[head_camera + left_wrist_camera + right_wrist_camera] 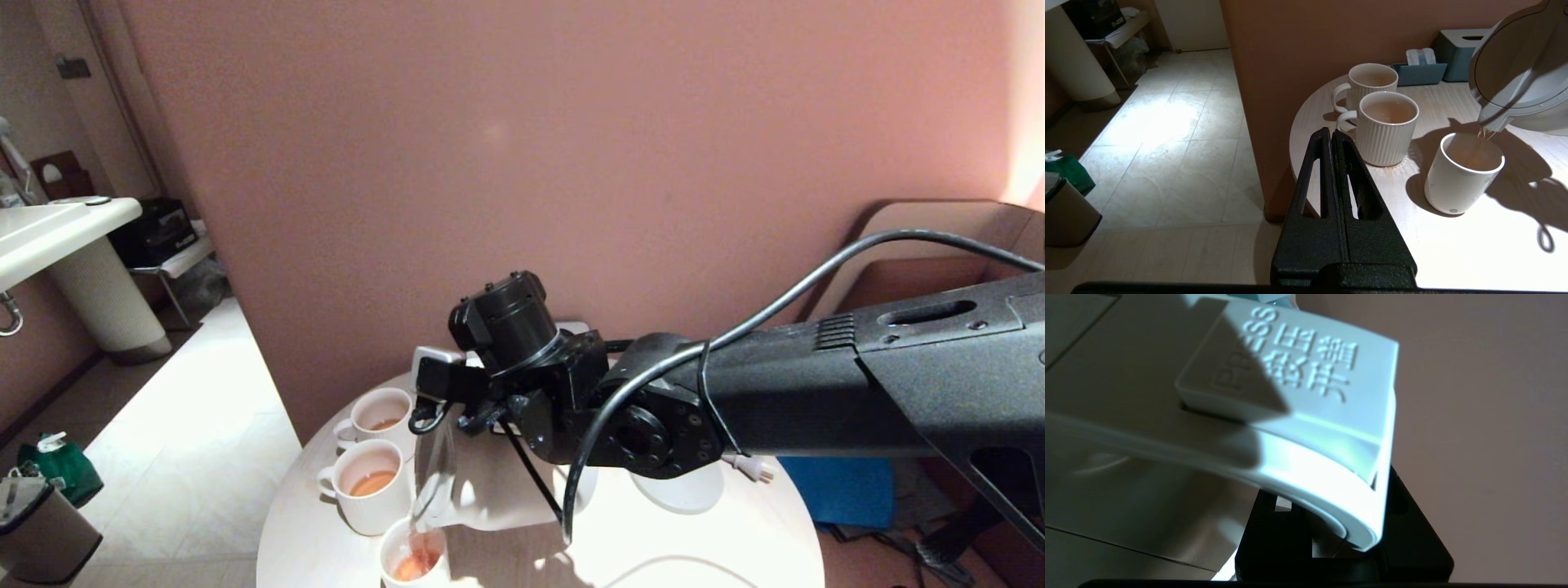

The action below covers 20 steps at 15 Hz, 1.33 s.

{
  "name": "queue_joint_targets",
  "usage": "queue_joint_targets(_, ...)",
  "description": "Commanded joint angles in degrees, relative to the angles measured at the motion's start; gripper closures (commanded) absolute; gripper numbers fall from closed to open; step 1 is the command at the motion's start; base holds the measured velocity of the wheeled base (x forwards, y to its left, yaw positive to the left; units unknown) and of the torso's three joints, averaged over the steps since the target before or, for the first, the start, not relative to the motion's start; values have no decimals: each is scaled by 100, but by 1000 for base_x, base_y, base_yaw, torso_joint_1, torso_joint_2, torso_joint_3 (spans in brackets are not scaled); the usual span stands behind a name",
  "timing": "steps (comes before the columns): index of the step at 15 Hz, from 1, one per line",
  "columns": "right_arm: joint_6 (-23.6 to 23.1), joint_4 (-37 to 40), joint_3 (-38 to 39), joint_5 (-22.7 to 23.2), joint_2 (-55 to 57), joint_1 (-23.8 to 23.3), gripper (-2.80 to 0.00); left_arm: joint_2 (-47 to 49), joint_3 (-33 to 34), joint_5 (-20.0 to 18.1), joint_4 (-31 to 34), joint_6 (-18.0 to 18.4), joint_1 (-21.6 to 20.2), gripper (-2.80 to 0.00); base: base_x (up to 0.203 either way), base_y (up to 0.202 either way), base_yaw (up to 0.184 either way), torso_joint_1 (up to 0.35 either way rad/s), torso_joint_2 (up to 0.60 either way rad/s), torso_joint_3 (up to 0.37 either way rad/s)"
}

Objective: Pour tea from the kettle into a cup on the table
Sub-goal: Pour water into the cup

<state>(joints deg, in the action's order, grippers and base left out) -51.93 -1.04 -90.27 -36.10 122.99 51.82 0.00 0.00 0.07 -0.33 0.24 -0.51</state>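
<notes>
Over the table (1453,253), the right gripper (1339,535) clamps the kettle (1523,77) by its handle, tilting it so tea (1480,143) streams into the cup (1457,179) beside two mugs (1386,130). Left gripper (1331,139) hangs clenched, empty.

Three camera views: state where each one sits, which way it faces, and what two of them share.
Head view: high, looking down over the right arm at the table.
Left wrist view: off the table's edge, behind the shut left gripper, facing the cup and the tilted kettle.
Right wrist view: close against the kettle handle, clamped by the right gripper.
Head and left wrist views share the cup, both mugs and the pouring tea.
</notes>
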Motion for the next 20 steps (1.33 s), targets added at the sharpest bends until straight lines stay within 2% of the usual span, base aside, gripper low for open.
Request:
queue_joint_targets(1, -59, 11, -84, -20, 55, 3, 0, 9, 0, 1, -3, 2, -2, 0, 0, 0, 0, 0, 0, 0)
queue_joint_targets(9, -256, 51, -245, -54, 138, 12, 0, 9, 0, 1, -3, 2, -2, 0, 0, 0, 0, 0, 0, 0)
queue_joint_targets(20, -291, 112, -281, -135, 155, 47, 0, 9, 0, 1, -3, 2, -2, 0, 0, 0, 0, 0, 0, 0)
